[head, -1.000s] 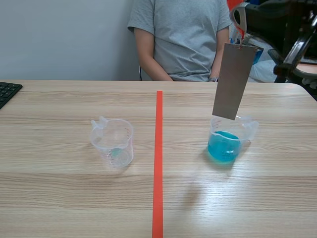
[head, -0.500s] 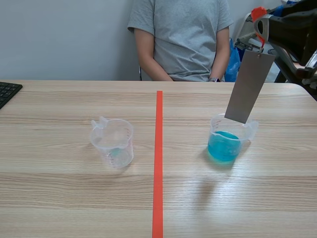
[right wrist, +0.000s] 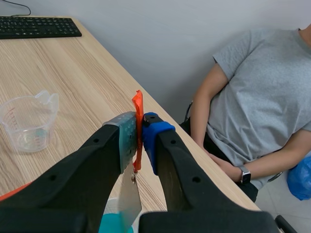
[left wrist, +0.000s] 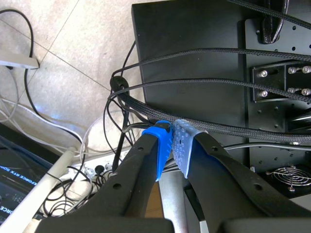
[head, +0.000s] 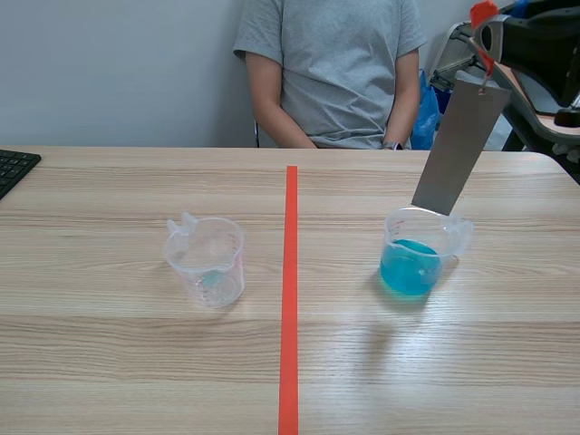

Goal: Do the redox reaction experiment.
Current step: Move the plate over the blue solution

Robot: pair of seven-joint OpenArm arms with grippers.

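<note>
1. Swung rightward since 1 second ago, the right pincer (right wrist: 141, 127) is clamped on an orange tab (right wrist: 137, 104).
2. From it a grey metal strip (head: 459, 145) hangs tilted, its lower end at the rim of the blue-liquid beaker (head: 412, 263) on the desk (head: 136, 362).
3. The left pincer (left wrist: 171, 145) is closed on nothing.

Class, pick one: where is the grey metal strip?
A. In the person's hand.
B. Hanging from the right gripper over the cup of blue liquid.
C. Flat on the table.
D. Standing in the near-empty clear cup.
B: the right gripper pinches an orange tag, and the grey strip hangs from it over the cup of blue liquid.
</note>
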